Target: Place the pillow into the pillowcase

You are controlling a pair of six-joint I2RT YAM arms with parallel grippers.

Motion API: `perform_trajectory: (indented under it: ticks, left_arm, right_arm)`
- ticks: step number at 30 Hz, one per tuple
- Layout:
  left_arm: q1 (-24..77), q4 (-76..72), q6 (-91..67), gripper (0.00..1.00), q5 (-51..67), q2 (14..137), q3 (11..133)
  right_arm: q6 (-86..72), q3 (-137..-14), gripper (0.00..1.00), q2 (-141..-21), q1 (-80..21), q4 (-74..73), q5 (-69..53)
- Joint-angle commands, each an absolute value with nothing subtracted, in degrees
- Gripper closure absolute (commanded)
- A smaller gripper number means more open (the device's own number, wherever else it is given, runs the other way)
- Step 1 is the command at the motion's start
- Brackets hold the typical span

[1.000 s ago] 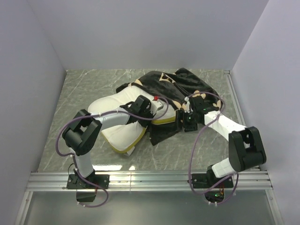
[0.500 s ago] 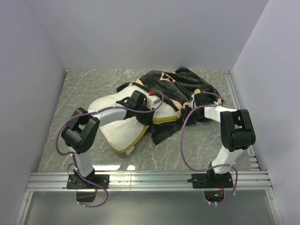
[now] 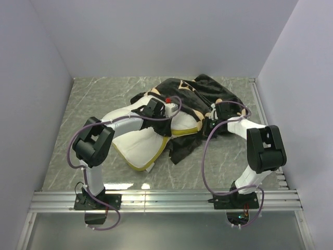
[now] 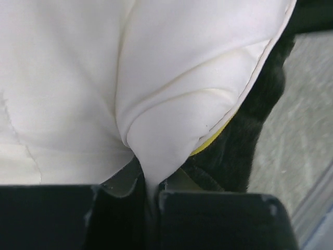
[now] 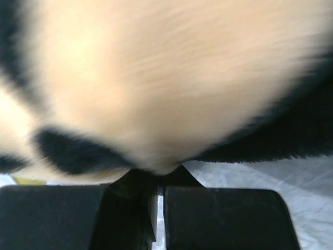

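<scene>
The white pillow (image 3: 136,147) with its yellow-olive band lies at the table's middle, its far end under the black pillowcase (image 3: 195,94) with tan flowers. My left gripper (image 3: 152,108) sits on the pillow's far part. In the left wrist view the left gripper (image 4: 151,181) is shut on a pinched fold of the pillow (image 4: 171,78), with the pillowcase (image 4: 244,140) dark beside it. My right gripper (image 3: 210,123) is at the pillowcase's right near edge. In the right wrist view the right gripper (image 5: 158,177) is shut on the pillowcase (image 5: 156,78), a blurred tan patch filling the view.
The green marbled table (image 3: 93,99) is boxed in by pale walls at the left, back and right. An aluminium rail (image 3: 166,200) runs along the near edge by the arm bases. Purple cables (image 3: 205,166) loop beside both arms.
The left gripper has stayed at about the same place on the pillow. The right arm has folded in, and its gripper has moved onto the pillowcase's edge and shut on it.
</scene>
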State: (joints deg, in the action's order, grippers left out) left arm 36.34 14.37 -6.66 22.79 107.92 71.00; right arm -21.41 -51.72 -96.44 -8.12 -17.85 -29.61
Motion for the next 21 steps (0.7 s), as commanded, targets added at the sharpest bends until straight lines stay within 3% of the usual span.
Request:
perform_trajectory:
  ticks: [1,9,21]
  left_arm:
    - [35.7,5.8,-16.8,1.0,29.8,107.9,74.5]
    - [31.2,-1.8,-33.0,1.0,29.8,103.6,77.5]
    - [29.8,-9.5,-45.3,1.0,23.5,104.1,76.4]
  right_arm:
    - [-18.6,-52.5,1.0,-91.8,-11.8,-22.6,-32.2]
    - [-12.7,-59.6,1.0,-81.5,-22.0,-30.6,-33.2]
    - [-14.1,-67.2,1.0,-82.4,-32.3,-31.5,-51.2]
